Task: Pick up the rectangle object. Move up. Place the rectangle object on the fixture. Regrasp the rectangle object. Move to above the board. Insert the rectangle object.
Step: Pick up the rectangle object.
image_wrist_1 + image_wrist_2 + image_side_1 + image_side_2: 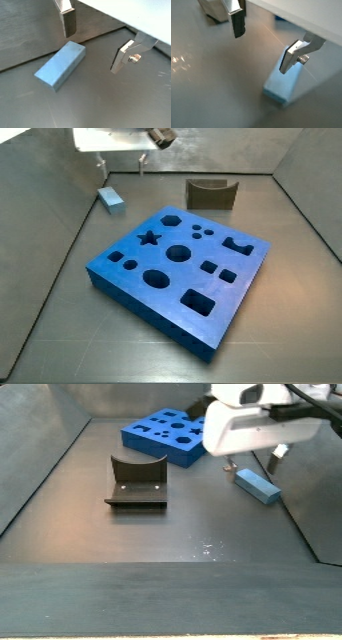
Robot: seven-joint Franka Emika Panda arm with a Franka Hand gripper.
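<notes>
end effector [93, 46] spread above floor | rectangle object [61, 65] just below (untouched)

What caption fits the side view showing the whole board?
Open pincer hovers above the rectangle object on the floor, beside the board and fixture.

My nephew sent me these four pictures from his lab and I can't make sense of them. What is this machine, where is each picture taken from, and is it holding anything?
It is a robot arm with a two-finger gripper. Two pictures come from cameras on its wrist, looking down past the silver fingers. The other two come from cameras fixed beside the table. On the grey floor lie a small light-blue rectangle object, a big deep-blue board with shaped holes, and a dark fixture, a holder. The gripper is open above the rectangle object and holds nothing; the block lies flat on the floor, apart from the board and the fixture.
</notes>
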